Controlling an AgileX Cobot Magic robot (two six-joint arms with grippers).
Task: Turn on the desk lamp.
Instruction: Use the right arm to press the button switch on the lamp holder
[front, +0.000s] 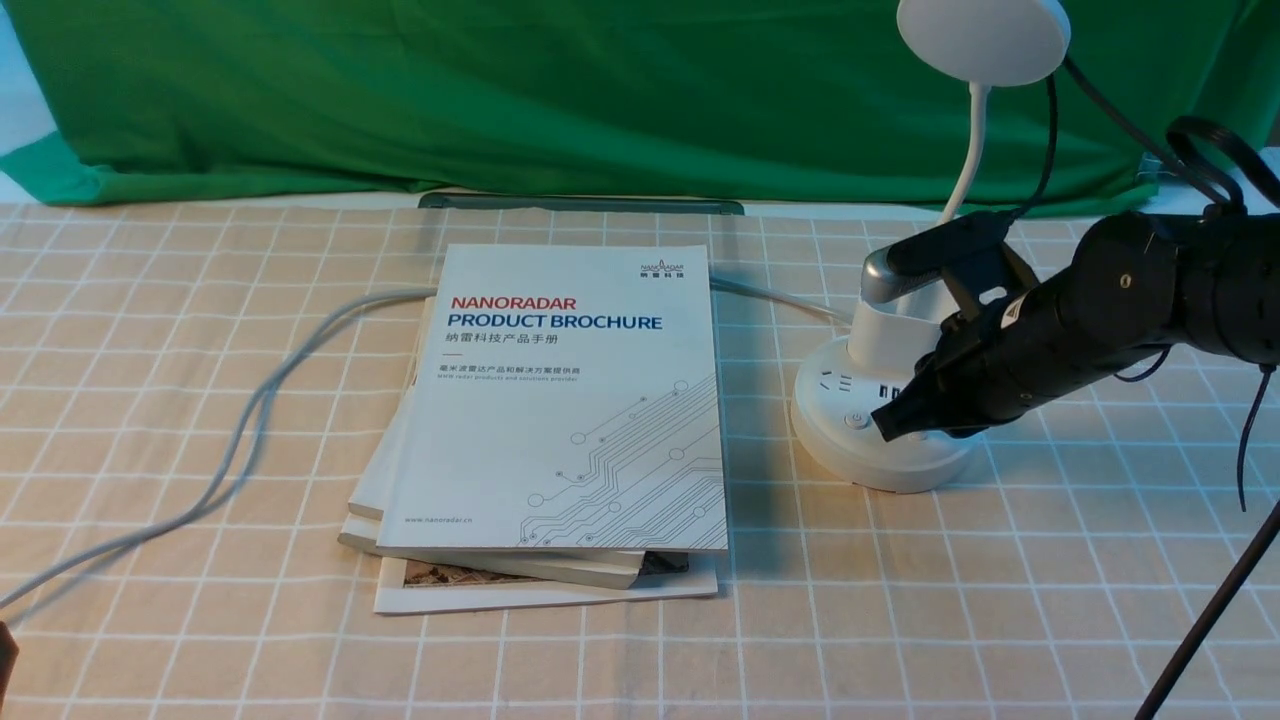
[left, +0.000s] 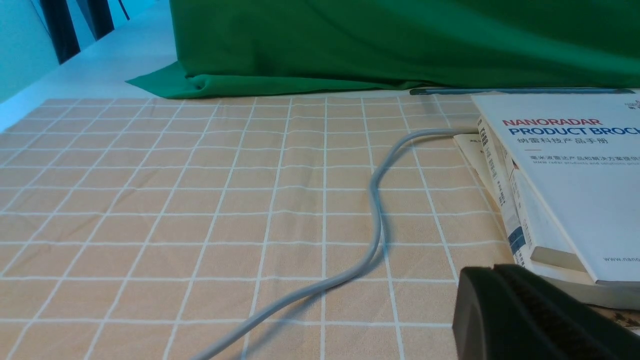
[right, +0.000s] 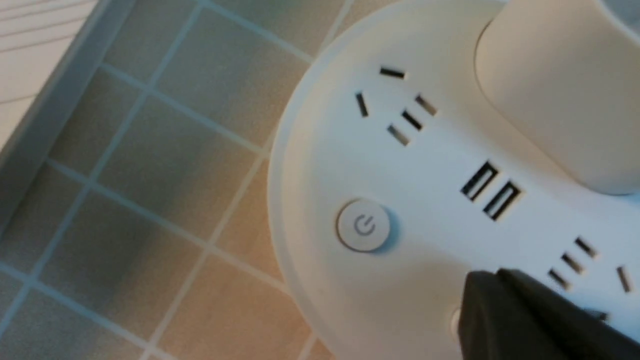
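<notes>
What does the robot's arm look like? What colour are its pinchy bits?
The right arm is black, round and chunky like a fat tube, with a little round screw on its joint. Thin black cables loop above it. The right tool narrows to a dark wedge tip. The left tool is black too, with a ribbed inner pad.

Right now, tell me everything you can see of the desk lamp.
The desk lamp looks like white plastic. It has a round disc head on a thin curved neck, a cup holder, and a round base with sockets, two rectangular ports and a power button. It stands upright on the checked tablecloth, right of the stack of brochures. No glow shows. The right end effector, shut, points down onto the base beside that button.
</notes>
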